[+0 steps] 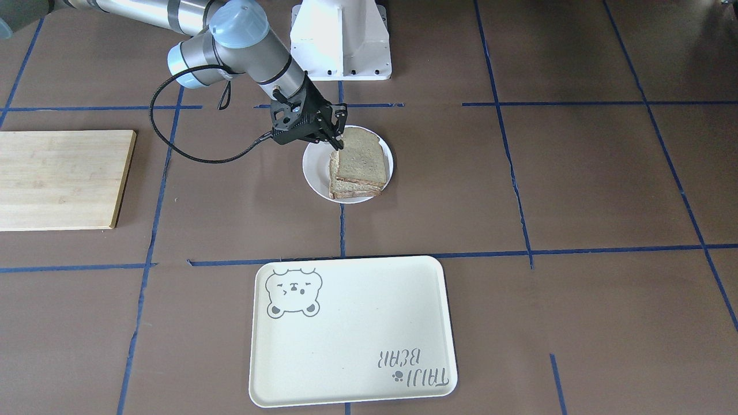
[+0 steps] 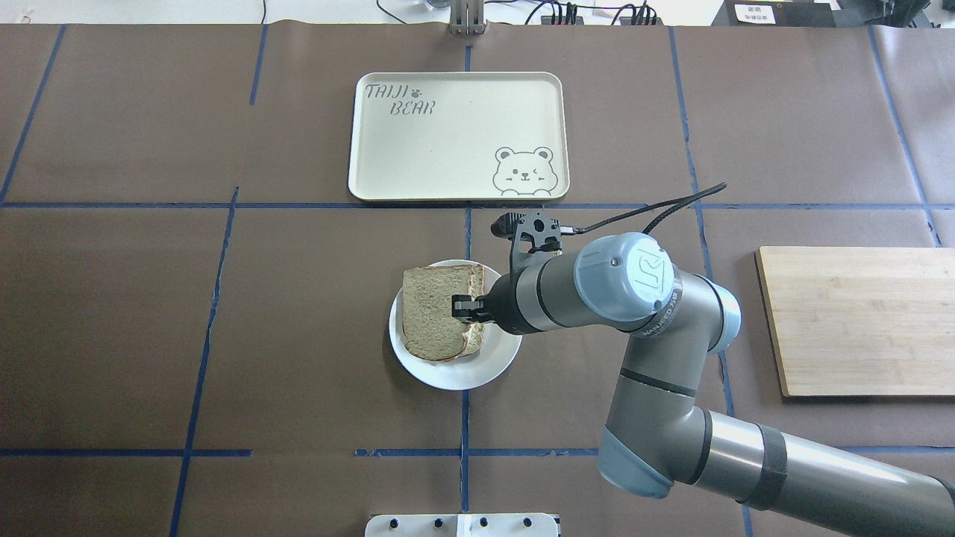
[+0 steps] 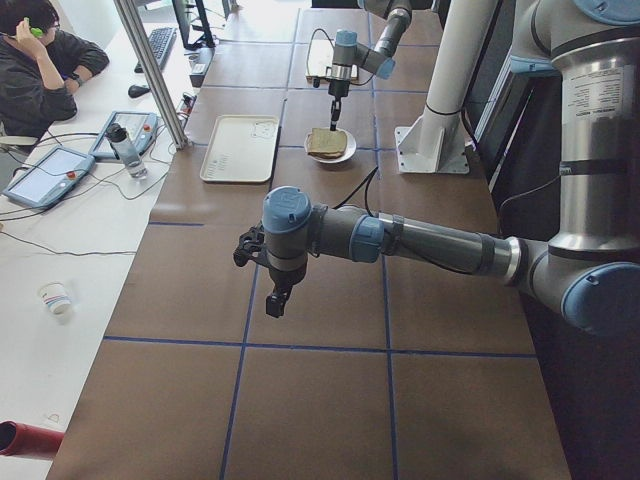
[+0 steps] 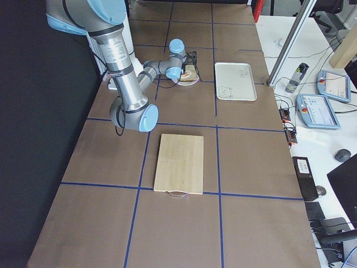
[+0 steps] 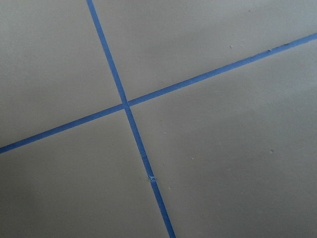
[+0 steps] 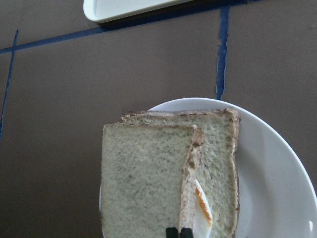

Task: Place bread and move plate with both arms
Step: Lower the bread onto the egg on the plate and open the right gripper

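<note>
White plate sits mid-worktop w/ 2 slices on it. The bread is on top, offset toward 9 o'clock in the overhead view, so the lower slice & a bit of egg peek out at 3 o'clock. Right claw is clamped on the bread's 3 o'clock crust, tips close together on that edge. In the front view the held side looks a little higher than the far side. Left claw hangs over bare worktop well apart from the plate. It shows only in the side view, so can't tell if its tips are apart or together.

Step in hand, my read: setting the bread down on the lower slice. To do it well:
- Lower until the held edge rests flat.
- Nudge toward 3 o'clock so the crusts line up.
- Part the tips & back out straight up, not sideways, or the soft slice may drag off or smear the egg.

Edges/room: the bread's corner hangs past the plate rim at 10-11 o'clock. The rim is bare at 6 & 3 o'clock, prob. the best spots for a grip. Tray lies at 12 o'clock, near but apart, w/ blue tape between. Wood board is at 3 o'clock, well apart. Nothing shows on the worktop at 9 o'clock, so the left claw has room to come in there.
</note>
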`<move>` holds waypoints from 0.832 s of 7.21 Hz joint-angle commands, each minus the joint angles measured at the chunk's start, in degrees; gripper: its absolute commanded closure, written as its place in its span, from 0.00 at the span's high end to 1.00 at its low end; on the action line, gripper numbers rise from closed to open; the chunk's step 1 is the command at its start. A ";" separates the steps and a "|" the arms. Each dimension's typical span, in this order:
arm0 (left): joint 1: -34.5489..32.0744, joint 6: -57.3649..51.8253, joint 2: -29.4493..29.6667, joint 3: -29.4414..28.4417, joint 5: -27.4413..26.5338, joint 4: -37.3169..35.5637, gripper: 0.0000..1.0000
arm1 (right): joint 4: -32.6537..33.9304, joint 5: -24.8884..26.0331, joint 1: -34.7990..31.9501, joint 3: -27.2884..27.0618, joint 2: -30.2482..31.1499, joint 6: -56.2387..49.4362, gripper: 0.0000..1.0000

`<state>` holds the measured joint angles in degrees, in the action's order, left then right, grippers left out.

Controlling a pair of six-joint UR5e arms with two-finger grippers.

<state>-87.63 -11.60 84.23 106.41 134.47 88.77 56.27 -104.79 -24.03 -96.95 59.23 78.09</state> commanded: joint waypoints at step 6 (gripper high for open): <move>-0.09 0.00 0.40 0.29 0.00 0.00 1.00 | -0.02 3.53 0.38 0.53 1.23 2.32 0.00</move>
<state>-87.64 -11.60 84.48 106.68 134.47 88.77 56.25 -102.85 -24.02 -96.48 59.89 79.33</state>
